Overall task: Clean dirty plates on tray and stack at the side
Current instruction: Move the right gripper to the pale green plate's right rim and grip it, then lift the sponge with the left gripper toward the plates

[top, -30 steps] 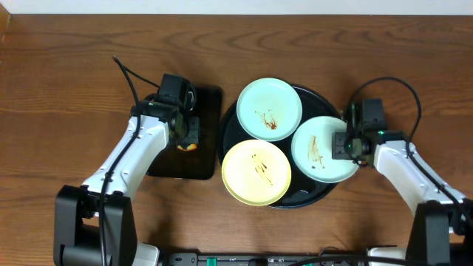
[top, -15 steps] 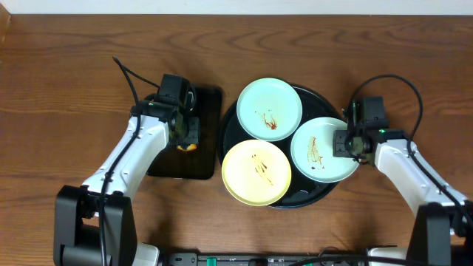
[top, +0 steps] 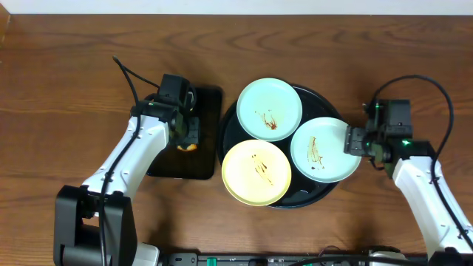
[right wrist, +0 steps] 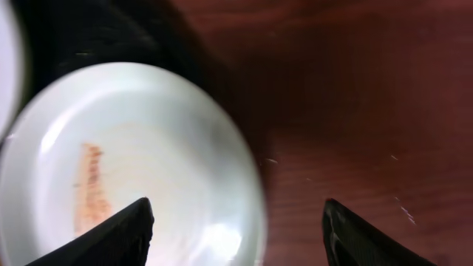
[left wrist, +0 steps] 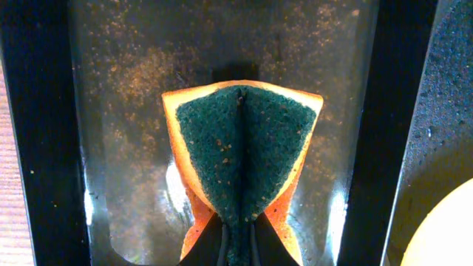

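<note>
Clenching the sponge (left wrist: pixel 240 155) in your left gripper (left wrist: pixel 236 240) over the small tray (top: pixel 207 166), you are holding the spread right gripper (right wrist: pixel 238 218) astride the rim of the smeared mint plate (right wrist: pixel 133 162) on the round tray (top: pixel 307 198), probably needing to close on that rim next.

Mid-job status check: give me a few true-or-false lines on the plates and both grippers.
1. All three plates sit on the tray. True.
2. The yellow plate is clean. False: it has a brown smear.
3. The left gripper is shut on a sponge. True.
4. The right gripper is clamped on a plate. False: it is open, at the rim of the right mint plate.
</note>
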